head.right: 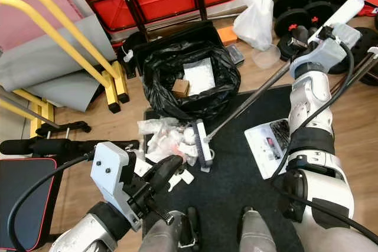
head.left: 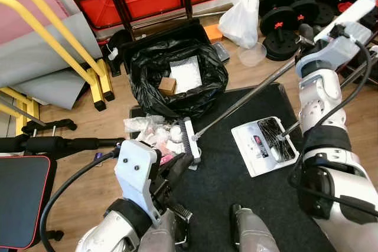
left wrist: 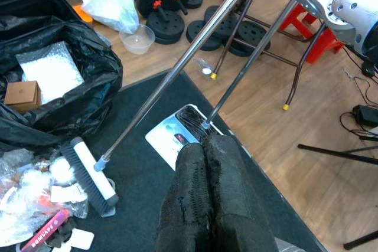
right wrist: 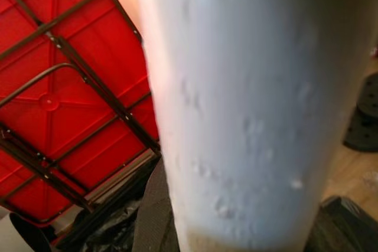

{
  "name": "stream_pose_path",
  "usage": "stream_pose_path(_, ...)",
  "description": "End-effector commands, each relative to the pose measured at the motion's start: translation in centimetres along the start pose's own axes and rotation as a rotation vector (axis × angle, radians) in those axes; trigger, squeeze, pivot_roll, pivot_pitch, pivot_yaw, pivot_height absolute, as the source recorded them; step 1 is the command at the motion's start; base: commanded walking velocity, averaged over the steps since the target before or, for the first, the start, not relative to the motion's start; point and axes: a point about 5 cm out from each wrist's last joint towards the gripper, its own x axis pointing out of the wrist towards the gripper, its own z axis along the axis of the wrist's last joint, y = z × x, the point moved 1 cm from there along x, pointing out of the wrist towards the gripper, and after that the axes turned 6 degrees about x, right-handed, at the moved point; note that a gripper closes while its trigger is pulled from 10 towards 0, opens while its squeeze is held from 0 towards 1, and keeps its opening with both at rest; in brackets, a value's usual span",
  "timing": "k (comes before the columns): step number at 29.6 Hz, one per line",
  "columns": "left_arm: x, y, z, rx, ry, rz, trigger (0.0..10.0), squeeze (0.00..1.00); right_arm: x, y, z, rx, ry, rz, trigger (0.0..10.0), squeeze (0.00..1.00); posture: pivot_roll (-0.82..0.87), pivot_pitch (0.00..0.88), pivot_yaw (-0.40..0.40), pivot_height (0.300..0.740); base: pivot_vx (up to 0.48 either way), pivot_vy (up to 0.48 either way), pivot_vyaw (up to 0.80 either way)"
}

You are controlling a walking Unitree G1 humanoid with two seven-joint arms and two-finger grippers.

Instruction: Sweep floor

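1. At the centre of the frame, the broom head [head.left: 190, 140] rested on the edge of the dark mat [head.left: 236, 187], touching a heap of litter [head.left: 155, 136]: wrappers, crumpled plastic and small scraps. It seemed placed there to gather that heap.
2. The broom's metal handle [head.left: 248, 95] rose toward the upper right, where the right end effector [head.left: 310, 38] met it near its top. That high hold probably gave reach; whether the fingers were closed round the pole I could not tell, as the wrist view was blocked by a pale blurred cylinder [right wrist: 248, 104], likely the grip.
3. A white dustpan [head.left: 264, 144] lay on the mat just right of the broom, its own thin pole leaning upward, parked within easy reach for collecting.
4. The left end effector [left wrist: 205, 175] hovered low over the mat with its fingers pressed together, holding nothing.
5. An open black bin bag [head.left: 177, 75] stood just above the litter, apparently the destination; sweeping looked barely under way.
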Motion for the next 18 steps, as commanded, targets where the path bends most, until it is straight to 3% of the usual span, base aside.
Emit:
stream_pose_path(1, -0.47, -0.55, -0.18, -0.011, 0.023, -0.042, 10.0, 0.0, -0.24, -0.18, -0.54, 0.054, -0.004, -0.028, 10.0, 0.0, 0.1, 0.372, 0.104, 0.74, 0.0, 0.0, 0.0)
stream_pose_path(6, -0.76, -0.62, -0.1, -0.018, 0.031, -0.045, 10.0, 0.0, -0.22, -0.55, -0.58, 0.101, -0.028, -0.065, 10.0, 0.0, 0.1, 0.369, 0.108, 0.74, 0.0, 0.0, 0.0)
stream_pose_path(14, -0.84, -0.83, 0.0, -0.023, 0.033, -0.052, 10.0, 0.0, -0.13, -0.21, -0.74, 0.102, -0.043, -0.066, 10.0, 0.0, 0.11, 0.368, 0.108, 0.74, 0.0, 0.0, 0.0)
stream_pose_path(18, -0.88, -0.94, 0.06, -0.028, 0.033, -0.054, 10.0, 0.0, -0.01, -1.02, -0.36, 0.105, -0.054, -0.096, 10.0, 0.0, 0.11, 0.372, 0.108, 0.74, 0.0, 0.0, 0.0)
